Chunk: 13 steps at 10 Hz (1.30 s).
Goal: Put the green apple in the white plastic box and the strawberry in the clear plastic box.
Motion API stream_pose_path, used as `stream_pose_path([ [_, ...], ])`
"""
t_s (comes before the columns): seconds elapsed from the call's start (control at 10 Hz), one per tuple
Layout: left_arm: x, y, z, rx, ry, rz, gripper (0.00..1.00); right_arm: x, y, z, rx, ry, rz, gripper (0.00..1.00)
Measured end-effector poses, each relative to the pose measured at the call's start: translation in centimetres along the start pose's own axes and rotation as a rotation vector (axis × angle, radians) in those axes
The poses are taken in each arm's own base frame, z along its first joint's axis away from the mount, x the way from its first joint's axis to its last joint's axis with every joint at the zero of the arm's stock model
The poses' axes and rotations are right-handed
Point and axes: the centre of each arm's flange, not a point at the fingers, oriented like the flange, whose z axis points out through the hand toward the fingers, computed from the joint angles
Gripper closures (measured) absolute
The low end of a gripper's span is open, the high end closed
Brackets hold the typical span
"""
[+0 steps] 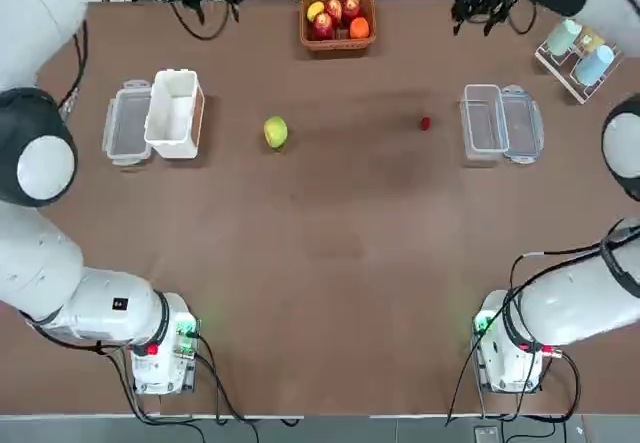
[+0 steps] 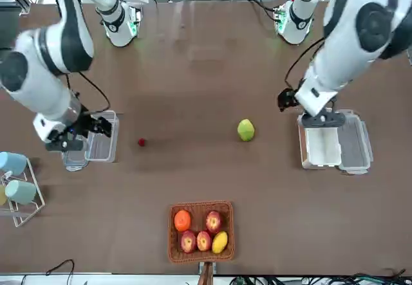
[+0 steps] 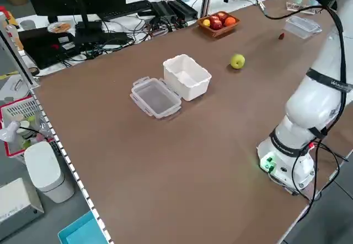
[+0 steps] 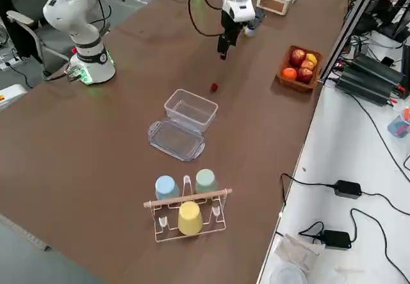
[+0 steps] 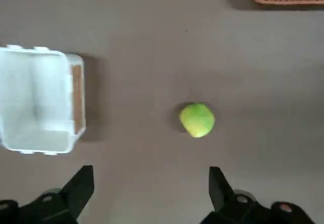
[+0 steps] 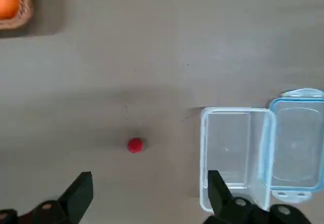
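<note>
One apple [image 1: 275,132] lies on the bare worktop [image 1: 330,253] left of centre, toward the far edge, well apart from everything. One white box [image 1: 175,113] stands upright near the left edge, with one clear lid [image 1: 127,122] flat against its outer side. One strawberry [image 1: 425,123] lies right of centre, just beside one clear box [image 1: 482,120], whose own clear lid [image 1: 522,123] adjoins it on the side nearer the right edge. Both boxes hold nothing. At the middle of the far edge sits one basket [image 1: 338,20] with five fruits: three red, one yellow, one orange. At the far right corner one wire rack [image 4: 187,215] carries three cups: blue, green and yellow. Two arms rise from bases at the near corners. The left hand [image 5: 151,189] hangs above the worktop between the white box and the apple, fingers spread wide and holding nothing. The right hand [image 6: 150,193] hangs above the strawberry and the clear box, fingers likewise spread and holding nothing.
</note>
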Motion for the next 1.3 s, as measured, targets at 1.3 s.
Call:
stream_pose_path([
  [1.3,-3.3,6.5,26.6,0.014,-0.022,-0.191,0.02,-5.8,-4.1,21.9,-0.020,0.042,0.000,0.00],
])
